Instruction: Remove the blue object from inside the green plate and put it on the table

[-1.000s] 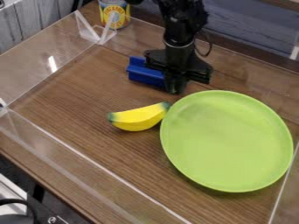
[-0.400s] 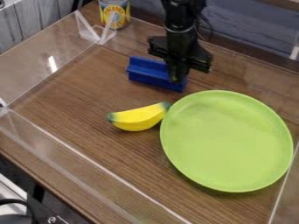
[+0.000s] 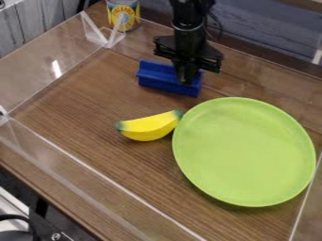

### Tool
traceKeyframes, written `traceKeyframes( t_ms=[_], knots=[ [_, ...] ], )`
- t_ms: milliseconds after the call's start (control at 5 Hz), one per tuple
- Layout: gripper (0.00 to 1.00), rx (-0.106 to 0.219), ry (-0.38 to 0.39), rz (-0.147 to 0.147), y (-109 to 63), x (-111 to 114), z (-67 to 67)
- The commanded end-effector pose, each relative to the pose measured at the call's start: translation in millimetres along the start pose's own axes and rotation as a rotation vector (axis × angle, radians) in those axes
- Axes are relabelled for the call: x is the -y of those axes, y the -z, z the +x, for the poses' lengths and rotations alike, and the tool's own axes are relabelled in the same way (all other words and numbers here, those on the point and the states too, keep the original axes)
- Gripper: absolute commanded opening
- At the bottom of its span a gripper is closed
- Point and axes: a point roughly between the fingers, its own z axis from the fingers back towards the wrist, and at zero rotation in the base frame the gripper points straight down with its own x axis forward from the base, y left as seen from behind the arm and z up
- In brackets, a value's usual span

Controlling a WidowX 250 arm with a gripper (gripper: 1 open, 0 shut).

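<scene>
The black robot gripper (image 3: 189,77) points almost straight down at the far side of the table, its jaws drawn tight together over the right end of the blue rectangular block (image 3: 168,77). The fingertips sit right on or against the block's top; whether they actually pinch any part of it, I cannot tell from this angle. Above the fingers, the black arm (image 3: 189,21) rises out of the top of the picture.

The blue block lies flat on the dark brown wood-grain tabletop (image 3: 88,99), outside the plate, with bare wood showing between it and the plate's far rim. So the blue object is on the table, behind and to the left of the plate.

The large round lime-green plastic plate (image 3: 246,151) sits at the right, nearest the camera, and nothing rests in it. Just beside its left rim lies a yellow toy banana (image 3: 150,126), its green-tipped end close to or touching the rim.

Further out, a yellow tin with a printed label (image 3: 122,14) stands at the far left corner, behind the low clear acrylic walls (image 3: 51,68) that edge the tabletop.
</scene>
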Motion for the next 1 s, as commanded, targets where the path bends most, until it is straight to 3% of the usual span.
traceKeyframes(
  t_ms=[0,200,400,800],
  knots=[
    [0.0,0.049,-0.041,0.014,-8.6,-16,17.7],
    [0.0,0.04,-0.072,0.026,-9.9,-27,17.5],
    [0.0,0.038,-0.013,0.021,-7.7,-25,22.2],
    [0.0,0.032,0.119,0.001,-19.8,-33,31.9]
  ],
)
